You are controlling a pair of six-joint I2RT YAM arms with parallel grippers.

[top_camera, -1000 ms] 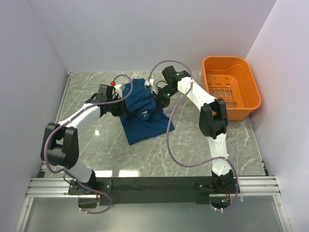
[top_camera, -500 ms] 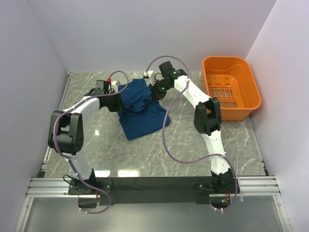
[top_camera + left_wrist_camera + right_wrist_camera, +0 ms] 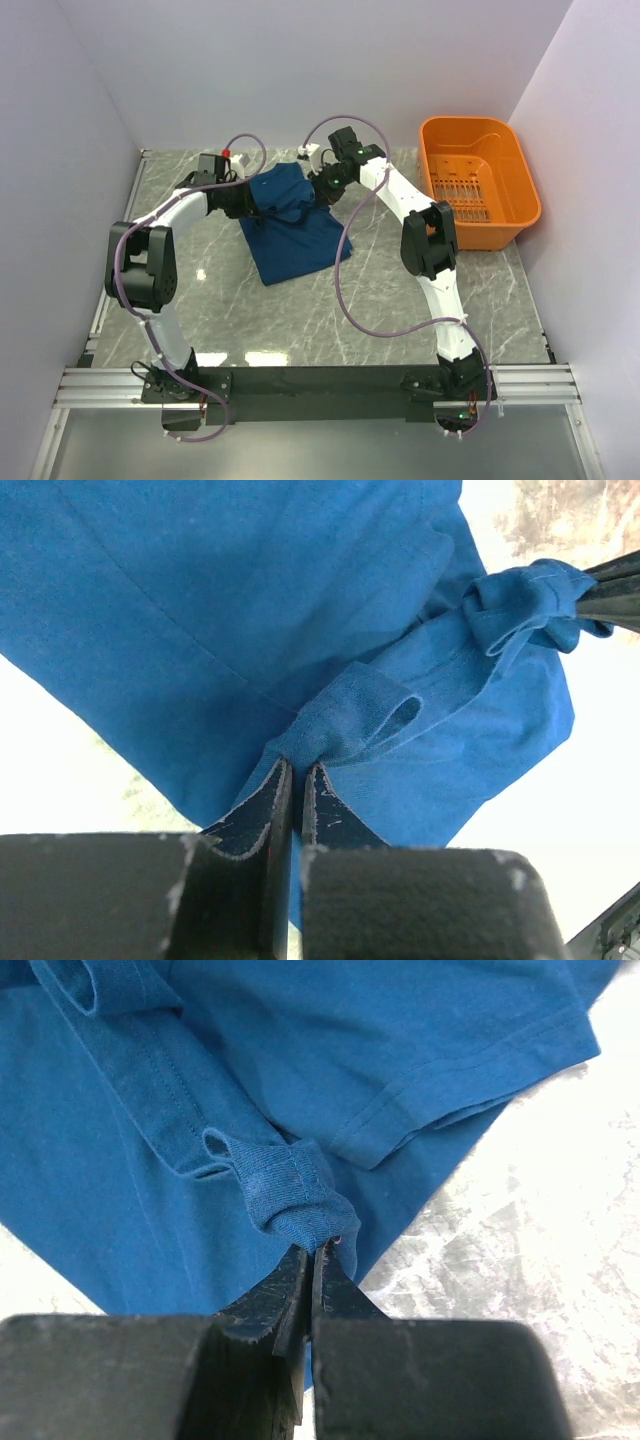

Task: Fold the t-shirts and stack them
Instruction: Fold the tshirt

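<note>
Two units, left gripper (image 3: 296,780) and right gripper (image 3: 310,1260), each clamp tight on a pinched fold of the t-shirt (image 3: 295,235), left of the orange basket (image 3: 495,235).

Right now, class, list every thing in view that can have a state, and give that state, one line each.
t-shirt: partly folded, far edge bunched and pinched at two points, near part flat on the table.
left gripper: shut on a fold of the t-shirt.
right gripper: shut on a bunched bit of the t-shirt.
orange basket: upright, empty.
</note>
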